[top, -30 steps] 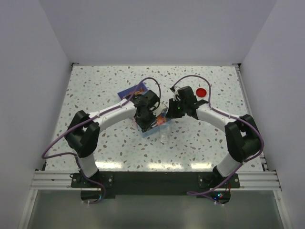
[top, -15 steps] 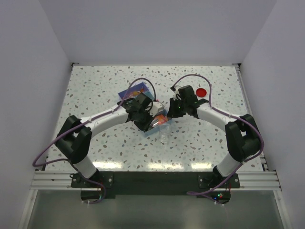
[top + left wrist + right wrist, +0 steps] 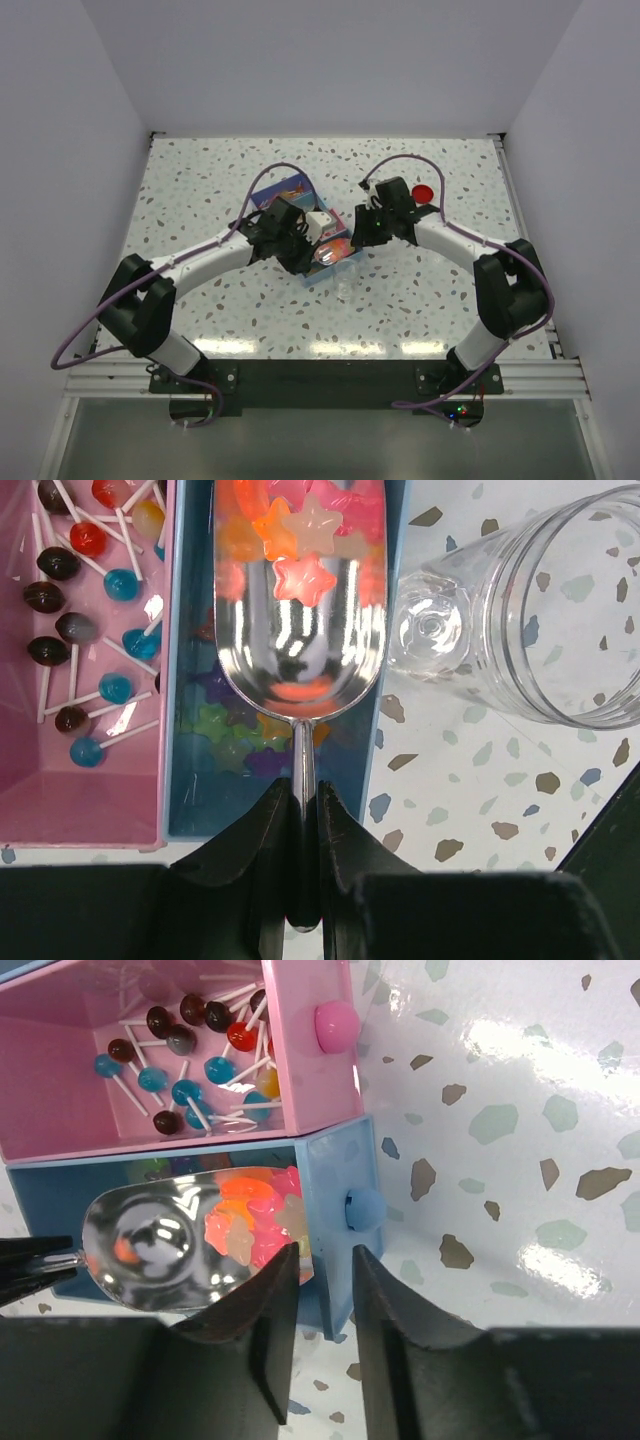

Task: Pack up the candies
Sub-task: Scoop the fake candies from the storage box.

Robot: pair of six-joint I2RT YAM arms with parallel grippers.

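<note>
The left hand clenches the scoop handle, the candies heaped in its bowl above the blue drawer. Tilting before it reaches the jar beside the drawer could scatter them over the desk. The right hand straddles the drawer front; I cannot tell whether it grips.

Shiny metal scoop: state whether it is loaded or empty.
Loaded: pink and orange star-shaped candies lie heaped in the shiny metal scoop.

Speckled table bears drawers, clear jar, red lid.

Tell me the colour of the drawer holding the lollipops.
Pink drawer, knob included; clearest in the right wrist view.
</note>
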